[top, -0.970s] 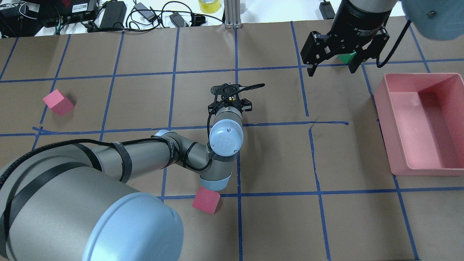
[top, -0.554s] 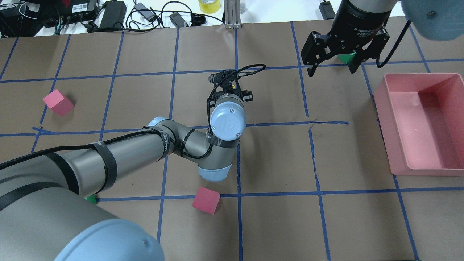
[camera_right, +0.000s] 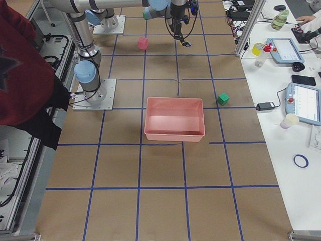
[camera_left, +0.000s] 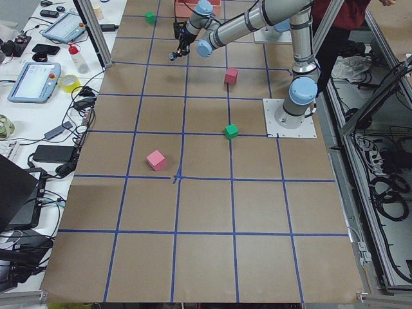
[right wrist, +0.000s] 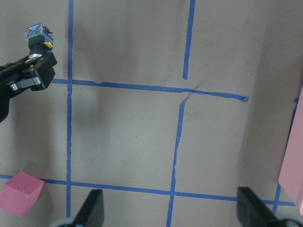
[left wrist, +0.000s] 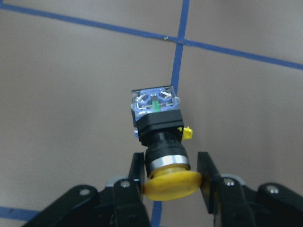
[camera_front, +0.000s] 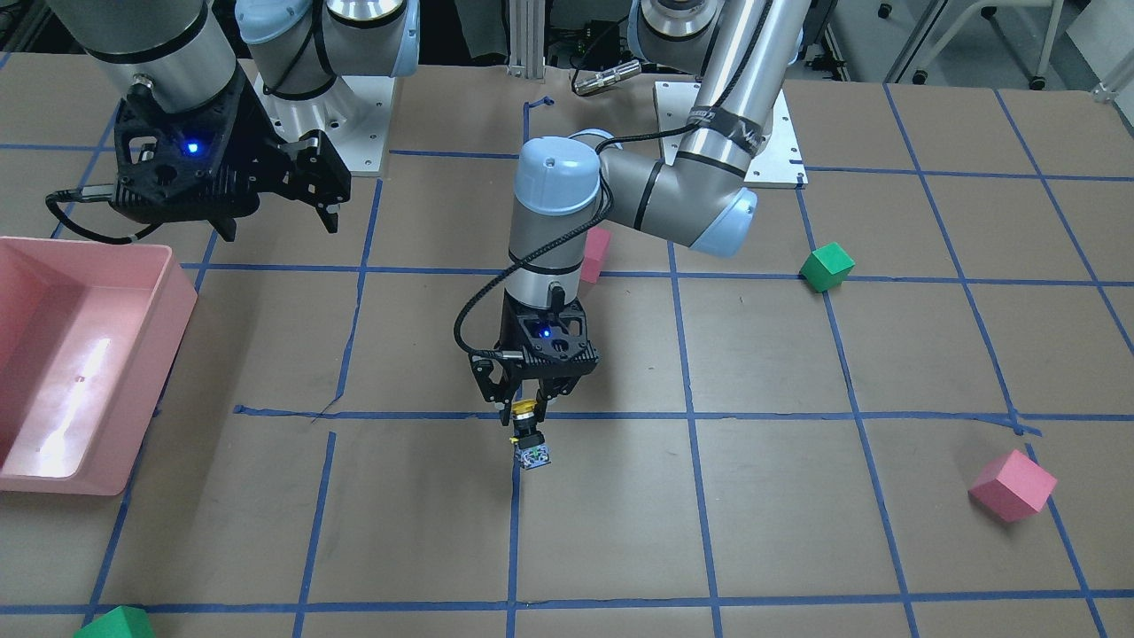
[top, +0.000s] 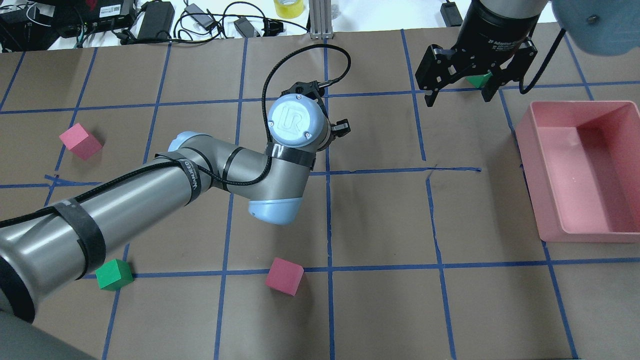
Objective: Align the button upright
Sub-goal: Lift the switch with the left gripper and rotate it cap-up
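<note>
The button (left wrist: 158,127) has a yellow cap, a black collar and a clear-grey base. My left gripper (left wrist: 171,163) is shut on its cap, one finger on each side. In the front view the gripper (camera_front: 529,409) points down and the button (camera_front: 530,440) hangs below it, cap up and base down, slightly tilted, over a blue tape line. The base hangs clear above the table. In the overhead view the left wrist (top: 294,120) hides the button. My right gripper (top: 457,97) is open and empty, high over the far right.
A pink bin (top: 550,200) stands at the right. Pink cubes (top: 80,141) (top: 284,276) and a green cube (top: 114,274) lie on the table. Another green cube (top: 478,80) lies under the right gripper. Cables and devices line the far edge.
The left arm has swung forward and its wrist has turned, carrying the button with it. The near green cube has come into view. The right arm has not moved.
</note>
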Robot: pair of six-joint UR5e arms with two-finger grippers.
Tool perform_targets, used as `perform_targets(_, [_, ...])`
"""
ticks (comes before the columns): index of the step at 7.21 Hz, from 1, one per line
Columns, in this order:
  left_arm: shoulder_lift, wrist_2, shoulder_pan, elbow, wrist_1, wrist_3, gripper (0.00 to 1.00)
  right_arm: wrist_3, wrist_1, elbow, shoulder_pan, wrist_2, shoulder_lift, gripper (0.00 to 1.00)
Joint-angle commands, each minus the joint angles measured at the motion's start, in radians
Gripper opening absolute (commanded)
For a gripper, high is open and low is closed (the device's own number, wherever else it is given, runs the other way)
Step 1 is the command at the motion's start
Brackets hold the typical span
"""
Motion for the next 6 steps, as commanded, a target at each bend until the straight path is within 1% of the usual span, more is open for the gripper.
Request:
perform_targets(1, [0.019, -0.211, 0.09, 0.111, -0.274, -0.041, 0.07, -0.008, -0.001, 0.0, -0.002, -0.001, 0.001, 1.0])
perform_targets(2, [0.015, -0.304, 0.114, 0.125, -0.334, -0.066, 0.07, -0.008, -0.005, 0.0, 0.0, 0.002, 0.002, 1.0])
perform_targets(3, [0.006, -0.369, 0.136, 0.125, -0.38, -0.078, 0.06, -0.01, -0.007, 0.002, 0.0, 0.001, 0.004, 1.0])
perform_targets(4, [0.009, -0.458, 0.169, 0.127, -0.479, -0.081, 0.01, -0.011, -0.008, 0.002, 0.0, 0.001, 0.004, 1.0])
perform_targets(5, [0.002, -0.472, 0.182, 0.124, -0.517, -0.08, 0.01, -0.011, -0.008, 0.003, 0.0, -0.004, 0.004, 1.0])
perform_targets(6, [-0.016, -0.515, 0.184, 0.127, -0.569, -0.084, 0.03, -0.011, -0.008, 0.003, 0.0, -0.004, 0.004, 1.0])
